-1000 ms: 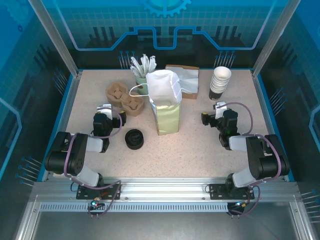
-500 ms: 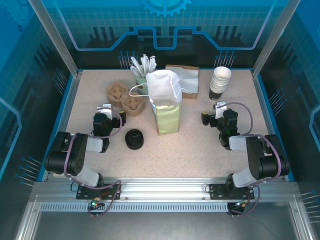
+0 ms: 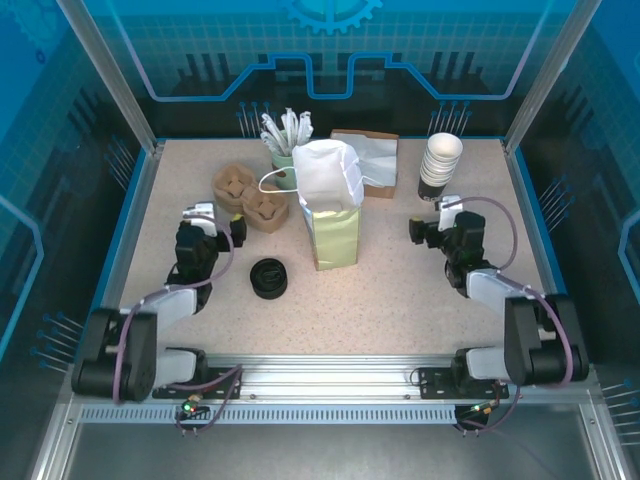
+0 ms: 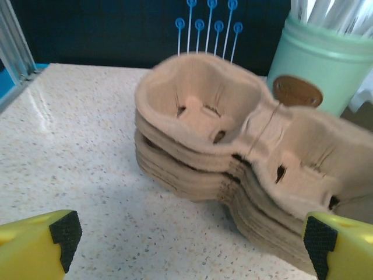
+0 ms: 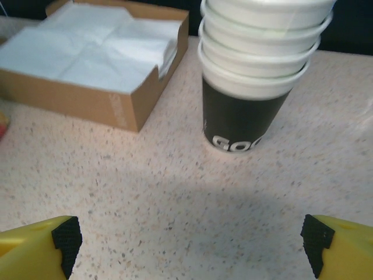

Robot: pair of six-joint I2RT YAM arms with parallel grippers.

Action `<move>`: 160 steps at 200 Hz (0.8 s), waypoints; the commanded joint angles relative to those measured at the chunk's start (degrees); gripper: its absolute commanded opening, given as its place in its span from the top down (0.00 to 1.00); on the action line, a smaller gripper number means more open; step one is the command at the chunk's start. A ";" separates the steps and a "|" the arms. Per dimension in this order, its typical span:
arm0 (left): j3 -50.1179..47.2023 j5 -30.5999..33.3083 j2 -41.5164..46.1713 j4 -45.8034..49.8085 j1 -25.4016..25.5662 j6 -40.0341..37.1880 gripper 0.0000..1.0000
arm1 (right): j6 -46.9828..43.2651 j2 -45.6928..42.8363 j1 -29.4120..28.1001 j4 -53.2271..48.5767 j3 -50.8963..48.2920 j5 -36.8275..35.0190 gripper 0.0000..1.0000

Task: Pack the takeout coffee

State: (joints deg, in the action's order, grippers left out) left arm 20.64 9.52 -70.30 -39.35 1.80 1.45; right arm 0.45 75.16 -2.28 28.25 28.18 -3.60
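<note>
Takeout coffee: where it sat could not be told. The paper bag (image 3: 335, 238) stood upright at mid-tabletop. The left gripper (image 3: 218, 218), jaws spread wide and empty, faced the stacked cup carriers (image 4: 233, 169) toward the far left. The right gripper (image 3: 432, 215), also spread and empty, faced the cup stack (image 5: 256, 76) near the far right corner.
</note>
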 commanded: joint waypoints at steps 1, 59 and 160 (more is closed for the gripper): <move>5.48 6.27 9.01 19.79 -0.24 5.48 0.01 | 3.36 -6.77 1.77 -11.94 3.97 -1.15 0.00; 28.14 15.50 18.29 63.91 -0.27 23.52 0.01 | 18.59 -9.99 6.30 -47.77 29.37 -2.67 0.00; 44.40 -2.41 13.92 83.98 0.00 22.64 0.01 | 25.17 25.53 6.85 -80.27 81.53 -2.64 0.23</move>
State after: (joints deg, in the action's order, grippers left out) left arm 61.52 12.01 -54.74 38.04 1.80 24.99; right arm 23.46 93.76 3.81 -40.23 101.60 -5.96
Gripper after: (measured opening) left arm 0.989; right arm 0.805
